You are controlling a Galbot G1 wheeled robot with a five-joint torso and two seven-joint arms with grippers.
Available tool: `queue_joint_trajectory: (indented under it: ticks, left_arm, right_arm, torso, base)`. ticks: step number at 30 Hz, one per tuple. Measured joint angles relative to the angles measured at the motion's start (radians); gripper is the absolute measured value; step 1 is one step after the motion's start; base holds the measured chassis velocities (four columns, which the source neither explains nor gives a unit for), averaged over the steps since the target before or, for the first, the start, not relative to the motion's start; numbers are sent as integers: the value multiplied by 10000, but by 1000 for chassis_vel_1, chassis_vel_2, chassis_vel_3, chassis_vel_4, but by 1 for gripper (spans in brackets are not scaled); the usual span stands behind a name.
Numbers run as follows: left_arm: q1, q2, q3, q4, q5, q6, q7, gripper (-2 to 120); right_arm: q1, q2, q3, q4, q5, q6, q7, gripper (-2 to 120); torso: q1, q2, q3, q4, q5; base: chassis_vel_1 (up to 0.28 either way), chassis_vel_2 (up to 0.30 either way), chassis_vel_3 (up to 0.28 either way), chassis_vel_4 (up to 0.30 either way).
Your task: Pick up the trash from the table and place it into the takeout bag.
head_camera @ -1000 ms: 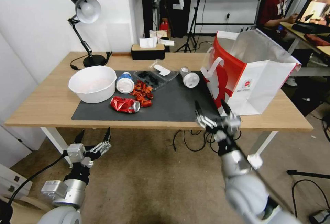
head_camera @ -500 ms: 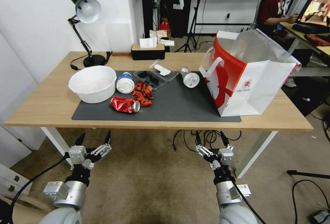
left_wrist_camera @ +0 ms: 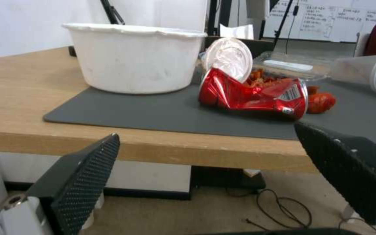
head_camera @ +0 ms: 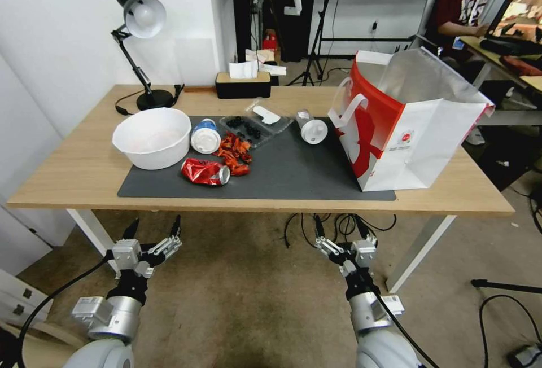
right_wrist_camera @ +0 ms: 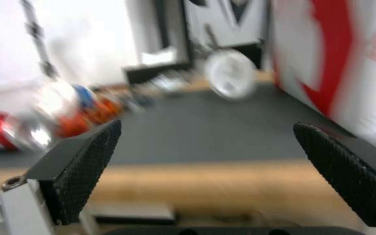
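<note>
**Trainee:** Where do your grippers stand?

**Lead:** Both hang just off the front edge of the table (head_camera: 62,179), over the carpet. Your left gripper (head_camera: 153,226) has its jaws spread wide and empty; your right gripper (head_camera: 337,226) is the same, wide and holding nothing.

**Trainee:** And the trash?

**Lead:** All of it is on the dark grey mat (head_camera: 293,170), forward of both grippers. The crushed red can (head_camera: 204,171) lies nearest the front edge, on its side, its long axis running roughly across the table, parallel to that edge. Behind it sit the red crayfish shells (head_camera: 234,153), the blue cup with white lid (head_camera: 204,135) tipped over, and the clear tray (head_camera: 255,125). The white bowl (head_camera: 152,138) stands at the mat's left end. A clear plastic cup (head_camera: 310,126) lies on its side near the takeout bag (head_camera: 406,125), which stands open at the mat's right end.

**Trainee:** Which arm would you use on the can?

**Lead:** Your left, I'd judge. In the left wrist view the can (left_wrist_camera: 253,94) sits straight ahead and above the fingers (left_wrist_camera: 83,176), just past the table edge. You'd have to reach over that edge first, then close across the can's short width. Your right gripper lies nearer the bag and the clear cup.
</note>
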Motion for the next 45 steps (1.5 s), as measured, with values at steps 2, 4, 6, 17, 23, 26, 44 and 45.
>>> queue_joint_trajectory:
  ticks: [2,4,6,17,23,26,44,45]
  left_arm:
    - [-48,-6,66,2,20,10,12,100]
    - [-61,-1,83,2,30,17,24,100]
    - [-128,51,119,-29,80,73,68,100]
    - [-115,-87,71,-278,93,167,81,100]
    - [-99,-100,-10,-308,55,165,81,100]
    - [-105,-96,-49,-275,7,171,61,100]
    - [1,-156,-73,-340,-58,119,-1,100]
    - [13,-156,-77,-350,-59,118,-2,100]
  right_arm:
    - [963,-119,-400,121,410,-432,-647,100]
    - [1313,-156,-566,114,503,-527,-824,100]
    - [2432,-231,-1082,-12,881,-899,-1249,100]
    - [6183,542,-2729,-1545,1537,-2765,-14,100]
    - [7218,1017,-3059,-2178,1796,-4295,1699,100]
    - [7663,1222,-3100,-2317,2275,-5644,2913,100]
    - [9290,1989,-2730,-4893,3236,-7150,4250,100]
    - [9345,2010,-2722,-5055,3237,-7140,4216,100]
  torso:
    - [0,0,1,2,0]
    - [0,0,1,2,0]
    - [0,0,1,3,0]
    - [0,0,1,3,0]
    - [0,-1,1,2,0]
    - [0,-1,1,0,-1]
    - [-1,0,0,1,1]
    - [-1,-1,0,-1,1]
  base:
    - [0,0,0,0]
    - [0,0,0,0]
    - [0,0,0,0]
    - [0,0,0,0]
    - [0,0,0,0]
    - [0,0,0,0]
    - [0,0,0,0]
    - [0,0,0,0]
